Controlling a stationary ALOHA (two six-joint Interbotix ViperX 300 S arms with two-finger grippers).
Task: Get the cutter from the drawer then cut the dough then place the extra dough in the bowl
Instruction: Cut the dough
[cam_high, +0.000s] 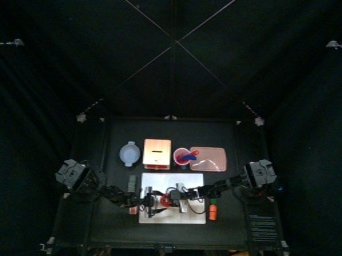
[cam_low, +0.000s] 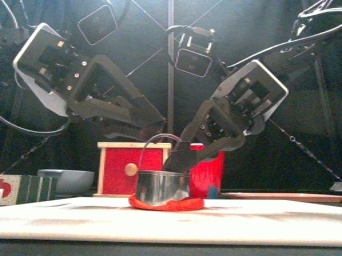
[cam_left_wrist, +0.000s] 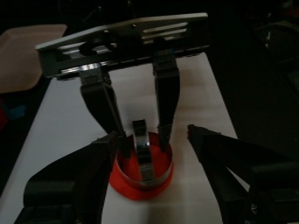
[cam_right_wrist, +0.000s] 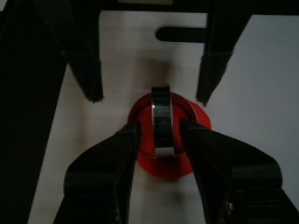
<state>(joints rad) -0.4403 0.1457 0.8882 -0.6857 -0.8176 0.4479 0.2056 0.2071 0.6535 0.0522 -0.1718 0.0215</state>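
Item: round metal cutter (cam_low: 163, 187) with a flat metal strip handle, standing upright on the dough.
Location: on the white board (cam_low: 274, 214) at the front middle of the table, in front of the box and cup.
Dough: flat red disc (cam_low: 171, 204) lying on the board; its edge shows all round the cutter's foot.
Right pincer (cam_right_wrist: 162, 133): open, one jaw on each side of the cutter's handle, not pinching it.
Left pincer (cam_left_wrist: 152, 140): spread wide, one jaw on each side of the dough and cutter, pinching nothing.
Box: pale wood with a red drawer front (cam_low: 123, 160), behind the cutter.
Bowl: blue-grey (cam_high: 128, 153), at the back left beside the box, well apart from the dough.
Other: red cup (cam_low: 210, 172) beside the pink tray (cam_high: 218, 160), at the back right.
Done: the cutter is out of the drawer and set on the dough.
In hand: by the look of it, the cut itself, with the cutter being pressed into the disc.
Left: freeing the outer ring of dough and carrying it to the bowl; no dough can be seen in the bowl.
Hidden: whether the cutter has gone right through the dough; the jaws cover its rim in both wrist views.
Hard to make out: whether the drawer is shut, whether the left jaws touch the board, and what the cup holds.
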